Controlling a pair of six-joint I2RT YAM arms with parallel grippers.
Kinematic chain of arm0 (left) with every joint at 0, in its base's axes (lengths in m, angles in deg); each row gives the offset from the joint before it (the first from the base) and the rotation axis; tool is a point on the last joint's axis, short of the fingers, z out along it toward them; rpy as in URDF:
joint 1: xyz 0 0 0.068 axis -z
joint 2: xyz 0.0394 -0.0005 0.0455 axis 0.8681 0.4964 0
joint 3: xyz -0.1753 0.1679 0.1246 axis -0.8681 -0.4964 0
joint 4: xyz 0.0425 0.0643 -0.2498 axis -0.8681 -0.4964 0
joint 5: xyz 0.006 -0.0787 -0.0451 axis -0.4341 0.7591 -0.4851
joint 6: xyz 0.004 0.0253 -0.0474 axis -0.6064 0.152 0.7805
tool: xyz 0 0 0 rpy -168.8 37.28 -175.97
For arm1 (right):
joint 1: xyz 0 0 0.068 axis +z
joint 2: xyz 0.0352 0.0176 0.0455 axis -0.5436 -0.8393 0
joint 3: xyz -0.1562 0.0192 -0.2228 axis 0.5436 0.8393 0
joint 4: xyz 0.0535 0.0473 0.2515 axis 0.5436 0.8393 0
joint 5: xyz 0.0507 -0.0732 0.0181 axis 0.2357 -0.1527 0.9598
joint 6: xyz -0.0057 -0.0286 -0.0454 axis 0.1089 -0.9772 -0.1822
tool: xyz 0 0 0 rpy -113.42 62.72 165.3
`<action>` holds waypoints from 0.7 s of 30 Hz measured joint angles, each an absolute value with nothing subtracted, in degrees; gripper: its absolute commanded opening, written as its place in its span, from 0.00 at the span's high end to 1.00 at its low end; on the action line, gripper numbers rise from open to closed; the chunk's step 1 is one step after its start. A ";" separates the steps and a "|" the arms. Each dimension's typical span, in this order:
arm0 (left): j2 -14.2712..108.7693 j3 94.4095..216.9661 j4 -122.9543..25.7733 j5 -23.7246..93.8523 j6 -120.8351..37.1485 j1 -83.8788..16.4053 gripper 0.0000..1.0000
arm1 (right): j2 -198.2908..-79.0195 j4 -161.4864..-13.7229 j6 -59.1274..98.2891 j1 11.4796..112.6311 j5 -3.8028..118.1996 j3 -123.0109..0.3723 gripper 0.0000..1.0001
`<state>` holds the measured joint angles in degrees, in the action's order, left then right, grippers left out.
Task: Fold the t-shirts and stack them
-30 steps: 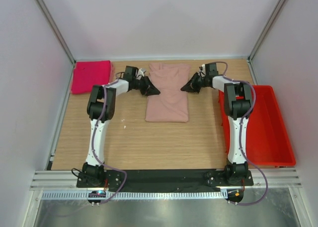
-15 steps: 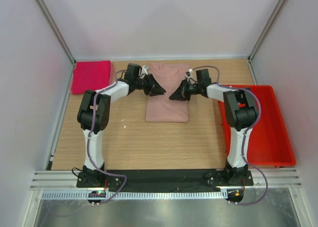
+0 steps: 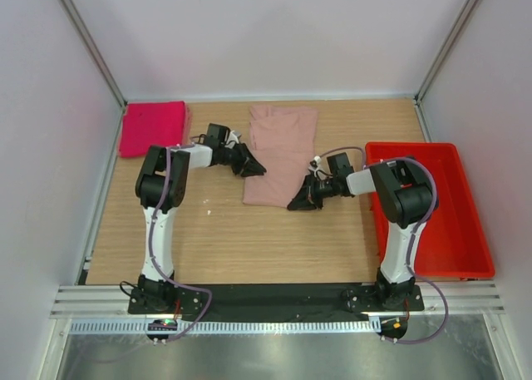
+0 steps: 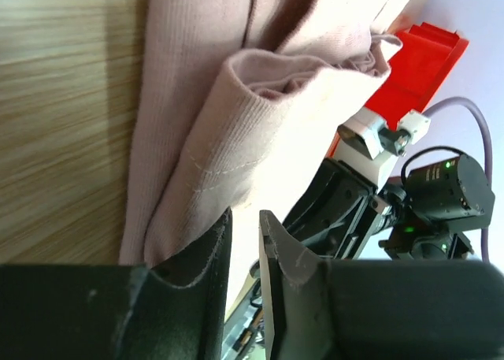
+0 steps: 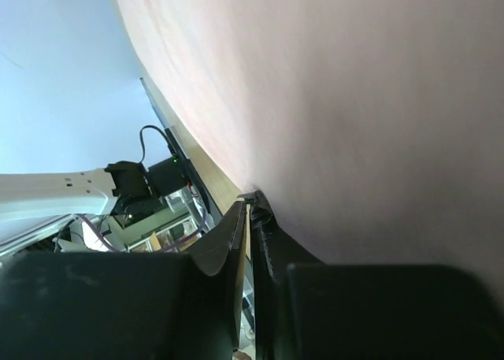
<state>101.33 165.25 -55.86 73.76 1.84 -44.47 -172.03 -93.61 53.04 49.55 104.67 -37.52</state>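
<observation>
— Where do we find the shirts?

— We see the pale pink shirt (image 3: 283, 151) on the wooden table (image 3: 249, 239), folded into a long strip that runs from far to near in the middle of the far half. The magenta shirt (image 3: 154, 128) lies folded in the far left corner, well apart from it, so the two are not stacked. The red bin (image 3: 440, 230) stands along the right side.

— And our left gripper (image 3: 254, 169)?

— It sits low at the strip's left edge, about halfway along. From the left wrist we see the left gripper (image 4: 246, 222) drawn in to a narrow slit with nothing visible between the jaws. A rolled fold of the pale cloth (image 4: 236, 100) lies just beside one fingertip, with the bin (image 4: 421, 61) beyond.

— The right gripper (image 3: 296, 204)?

— It is down at the strip's near right corner. In the right wrist view the right gripper (image 5: 249, 210) has its jaws pressed almost together, their tips right against the edge of the pale shirt (image 5: 354, 100), which fills most of that view. We cannot tell whether any hem is caught between them.

— Any print showing?

— We can make out none; only plain pale cloth faces up.
</observation>
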 measured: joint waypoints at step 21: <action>83.15 151.13 -58.16 70.86 -3.03 -41.12 0.74 | -175.59 -92.01 55.14 48.04 101.04 -48.08 0.87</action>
<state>83.15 151.13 -58.16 70.86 -3.03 -41.12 -175.59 -92.01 55.14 48.04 101.04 -48.08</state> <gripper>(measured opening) 0.289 0.131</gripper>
